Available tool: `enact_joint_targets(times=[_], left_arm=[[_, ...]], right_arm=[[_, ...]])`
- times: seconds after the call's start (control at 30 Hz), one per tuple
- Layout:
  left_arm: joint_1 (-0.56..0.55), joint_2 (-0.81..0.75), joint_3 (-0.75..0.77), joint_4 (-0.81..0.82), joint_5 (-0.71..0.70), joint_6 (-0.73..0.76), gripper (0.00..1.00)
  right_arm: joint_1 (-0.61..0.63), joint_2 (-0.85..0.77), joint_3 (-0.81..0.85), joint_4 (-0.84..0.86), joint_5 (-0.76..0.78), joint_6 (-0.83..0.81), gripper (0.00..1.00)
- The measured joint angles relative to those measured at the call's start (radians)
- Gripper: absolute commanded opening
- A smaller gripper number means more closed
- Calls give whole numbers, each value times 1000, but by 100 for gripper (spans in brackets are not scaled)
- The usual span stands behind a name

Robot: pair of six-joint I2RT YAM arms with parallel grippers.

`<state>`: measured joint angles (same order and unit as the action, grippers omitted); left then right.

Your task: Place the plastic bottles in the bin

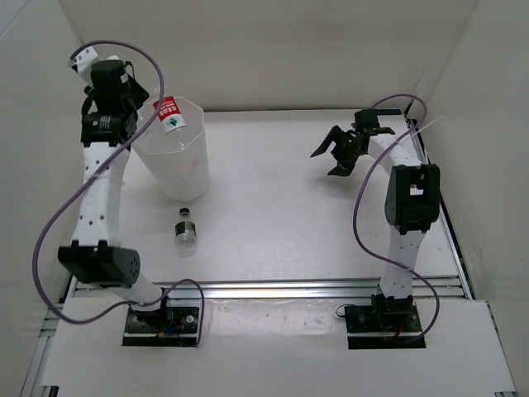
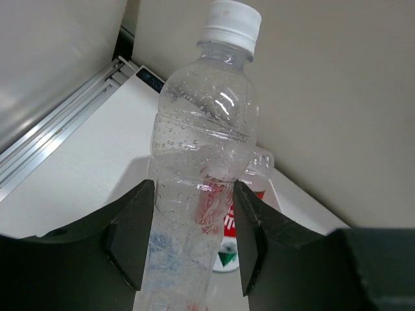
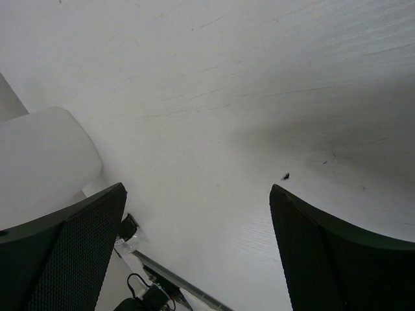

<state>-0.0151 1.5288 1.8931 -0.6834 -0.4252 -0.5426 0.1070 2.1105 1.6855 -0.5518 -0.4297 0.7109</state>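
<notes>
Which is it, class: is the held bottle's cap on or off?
On. The white cap sits on the neck of the clear bottle clamped between the left fingers.

Bottle (image 1: 169,115) in bin (image 1: 188,169), second bottle (image 1: 185,231) before

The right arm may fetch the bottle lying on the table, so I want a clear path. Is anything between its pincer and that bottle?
Nothing visible. Only bare table lies between the right pincer and the black-capped bottle. The bin stands just beyond that line, not across it.
</notes>
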Motion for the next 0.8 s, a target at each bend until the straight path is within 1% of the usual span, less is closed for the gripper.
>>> enact_joint_targets(times=[0.03,0.1,0.13,0.17,0.2,0.23,0.4,0.5,0.6,0.73,0.8], left_arm=[[0,43,18,6,5,3,22],[0,123,55,8,18,8,27],[0,154,66,12,24,11,39],[0,175,68,12,28,13,48],[0,192,67,8,30,18,71],[0,202,65,5,33,25,100],[0,170,32,3,28,36,100],[-3,79,-6,11,41,75,100],[-14,-113,-142,34,108,114,100],[-25,-469,-454,71,246,145,100],[-29,-620,-605,63,315,142,100]], right_arm=[[0,-3,-2,0,0,-7,94],[0,-19,-17,-1,0,-20,94],[0,-30,-31,2,-1,-26,94],[0,-42,-46,1,-2,-31,94],[0,-53,-61,0,-3,-35,94],[-1,-63,-74,-3,-3,-38,94],[-8,-74,-94,-8,-4,-42,94],[-14,-74,-92,-7,-4,-42,94],[-16,-74,-92,-8,-4,-40,94],[-13,-74,-92,-8,-3,-40,94],[-6,-74,-92,-10,-2,-42,94]])
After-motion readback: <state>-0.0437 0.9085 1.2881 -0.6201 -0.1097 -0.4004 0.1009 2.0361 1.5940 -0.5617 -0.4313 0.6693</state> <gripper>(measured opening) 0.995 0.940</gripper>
